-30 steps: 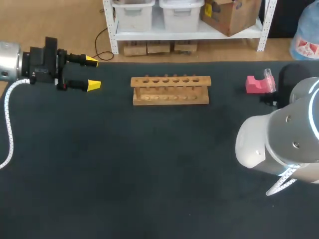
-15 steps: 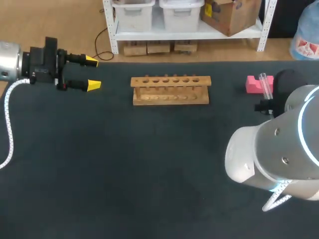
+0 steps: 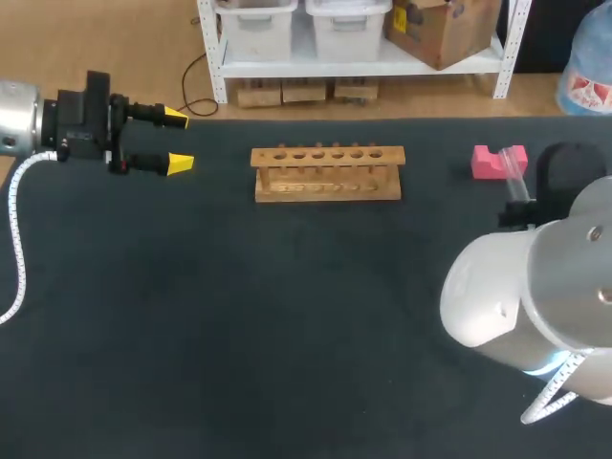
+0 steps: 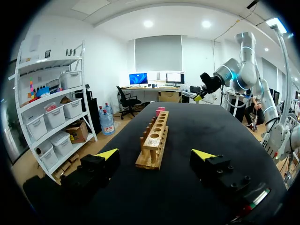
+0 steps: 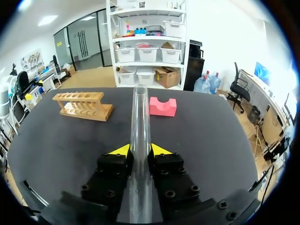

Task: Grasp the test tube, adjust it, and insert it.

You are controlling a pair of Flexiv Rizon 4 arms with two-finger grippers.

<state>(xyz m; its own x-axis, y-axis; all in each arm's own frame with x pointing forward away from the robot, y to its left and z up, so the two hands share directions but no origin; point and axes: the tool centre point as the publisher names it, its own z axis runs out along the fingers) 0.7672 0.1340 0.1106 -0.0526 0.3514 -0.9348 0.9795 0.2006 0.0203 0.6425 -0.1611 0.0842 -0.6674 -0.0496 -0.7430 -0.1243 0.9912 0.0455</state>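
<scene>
Matte dark table, holed wooden rack, right gripper pinching clear tube

I can read no text or numbers on the table; faint pale marks on the front of the rack are too small to tell.

Test tubes: I count one test tube.
Racks: one wooden rack.
Holes in the rack's top: six, in a single row.
Pink blocks: one pink block.
My end effectors: two, my left end effector and my right end effector.
Yellow fingertips: four in all, two on each end effector.
Tabletop: one, carrying the lot.
</scene>
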